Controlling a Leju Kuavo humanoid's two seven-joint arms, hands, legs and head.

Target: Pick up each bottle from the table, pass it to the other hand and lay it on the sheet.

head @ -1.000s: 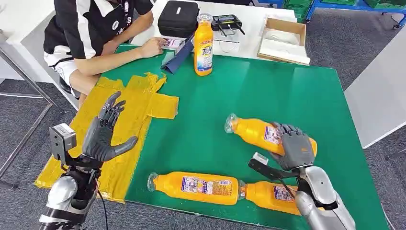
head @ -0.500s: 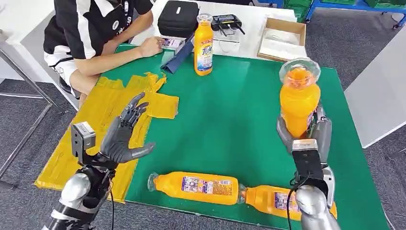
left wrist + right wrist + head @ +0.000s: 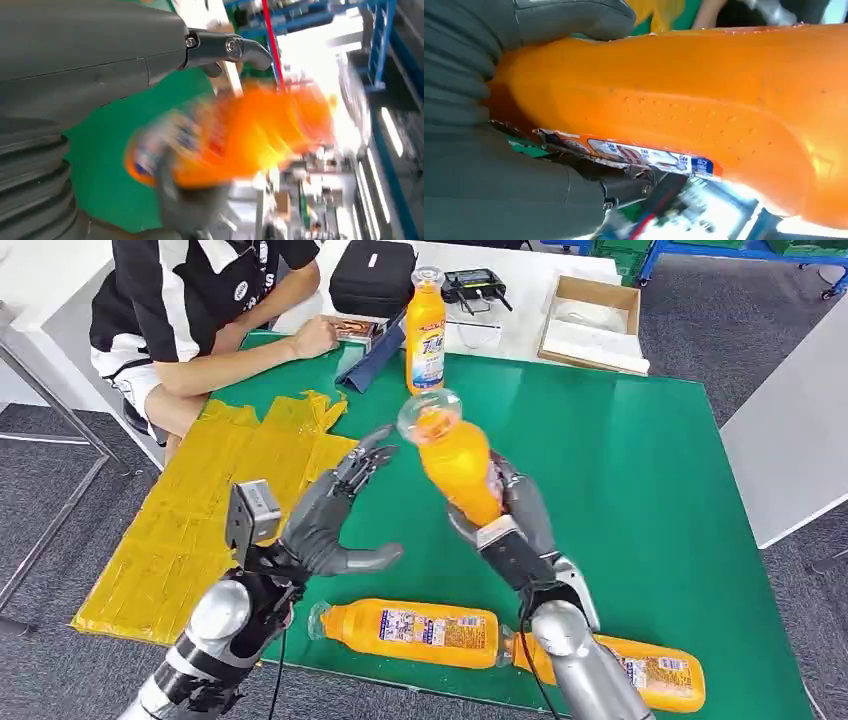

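Gripping one orange bottle (image 3: 455, 455) in my right hand (image 3: 510, 525) above the green table (image 3: 600, 440), I have my left hand (image 3: 325, 525) spread beside it, handover pending, the yellow sheet (image 3: 200, 510) bare, two lying bottles (image 3: 410, 630) and one standing bottle (image 3: 425, 335) left.

Glossy plastic, matt mat

The held bottle (image 3: 458, 462) is shiny orange plastic with a paper label; the green table mat (image 3: 620, 460) looks matt, the yellow sheet (image 3: 200, 530) wrinkled.
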